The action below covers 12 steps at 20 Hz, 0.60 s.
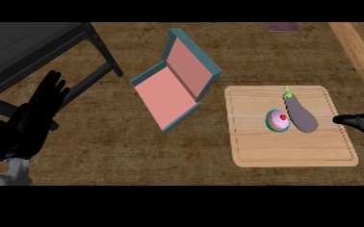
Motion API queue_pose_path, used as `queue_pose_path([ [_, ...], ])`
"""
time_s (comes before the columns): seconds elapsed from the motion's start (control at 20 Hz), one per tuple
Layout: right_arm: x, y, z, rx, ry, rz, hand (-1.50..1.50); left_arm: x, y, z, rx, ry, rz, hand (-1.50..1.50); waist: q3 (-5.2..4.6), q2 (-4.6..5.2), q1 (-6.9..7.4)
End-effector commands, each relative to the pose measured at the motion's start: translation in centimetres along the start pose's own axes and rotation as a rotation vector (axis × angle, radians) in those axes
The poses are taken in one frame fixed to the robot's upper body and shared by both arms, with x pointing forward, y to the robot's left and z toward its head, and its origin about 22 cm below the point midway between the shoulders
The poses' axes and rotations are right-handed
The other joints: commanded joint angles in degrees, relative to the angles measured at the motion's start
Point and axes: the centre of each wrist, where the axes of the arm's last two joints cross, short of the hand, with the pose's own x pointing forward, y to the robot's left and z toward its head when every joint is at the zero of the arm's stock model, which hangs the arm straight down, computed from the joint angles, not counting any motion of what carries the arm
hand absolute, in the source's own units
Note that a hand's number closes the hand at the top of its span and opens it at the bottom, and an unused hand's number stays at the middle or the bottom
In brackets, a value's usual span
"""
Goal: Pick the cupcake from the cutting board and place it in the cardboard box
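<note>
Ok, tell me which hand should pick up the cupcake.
Right. The right hand is already at the cutting board's right edge, near the cupcake; the left hand rests open at far left.

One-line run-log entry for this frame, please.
pink-frosted cupcake: on wooden cutting board, touching purple eggplant | teal cardboard box: open | right hand: at board's right edge | left hand: open, resting
</note>
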Motion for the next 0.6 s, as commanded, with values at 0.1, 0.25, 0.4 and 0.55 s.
queue_pose_path([
  [0.1, 2.0, -1.4, 2.1, 0.186, -0.095, 0.154, -1.5, 0.1, 1.0, 0.4, -0.01, 0.021, 0.033, 0.0, -0.06, -0.13, -0.2],
  [0.25, 4.3, -1.5, 1.1, 0.366, 0.037, 0.411, -1.5, -0.3, 0.2, 1.1, 0.002, 0.039, 0.036, 0.0, -0.18, -0.46, -0.19],
  [0.4, 6.3, -2.8, -0.2, 0.467, 0.146, 0.649, -1.5, -0.3, 0.5, 0.6, -0.008, 0.03, 0.029, 0.0, -0.24, -0.05, 0.27],
  [0.55, 7.7, 0.7, -1.7, 0.54, 0.206, 0.765, -1.5, -0.4, 0.6, -0.2, -0.019, 0.023, 0.034, 0.0, -0.34, 0.09, 0.59],
])
